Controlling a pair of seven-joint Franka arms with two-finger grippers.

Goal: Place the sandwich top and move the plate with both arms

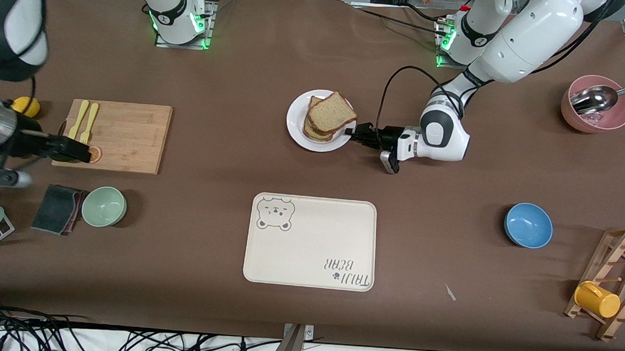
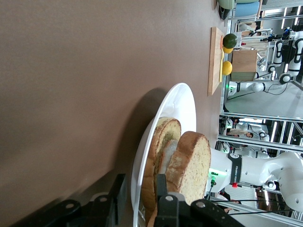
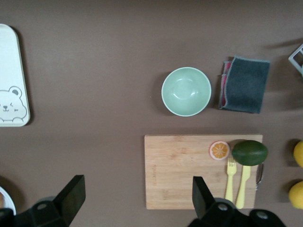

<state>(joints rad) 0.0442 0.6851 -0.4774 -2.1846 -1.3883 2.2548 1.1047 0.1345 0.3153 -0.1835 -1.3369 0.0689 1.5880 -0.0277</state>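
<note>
Plate (image 1: 297,122): sits mid-table, farther from the front camera than the tray (image 1: 311,242), with brown tabletop all round it.
Sandwich top (image 1: 333,112): lies tilted on the stack of slices on the plate, overhanging toward the left arm's end.
Around, right arm's end: cutting board (image 1: 116,136) with a yellow fork, a yellow knife and an orange slice (image 1: 95,154); green bowl (image 1: 104,206) and grey cloth (image 1: 56,208) nearer the camera.
Around, left arm's end: pink bowl (image 1: 594,112) holding a metal spoon (image 1: 597,99); blue bowl (image 1: 528,225); wooden rack (image 1: 614,287) with a yellow cup (image 1: 597,299).
In the way: nothing lies between plate and tray.
Left wrist view only: one black finger (image 2: 163,198) rests over the plate rim against the bread, the other sits under the rim by the table; white filling shows between the slices.
Both wrist views: a green fruit (image 3: 249,152) on the board and lemons (image 3: 297,194) just off it.
Left gripper (image 1: 353,134): low at the plate's edge toward the left arm's end, fingers narrowed onto the rim.
Right gripper (image 1: 81,152): hangs over the board's near corner, fingers spread wide, holding nothing.
</note>
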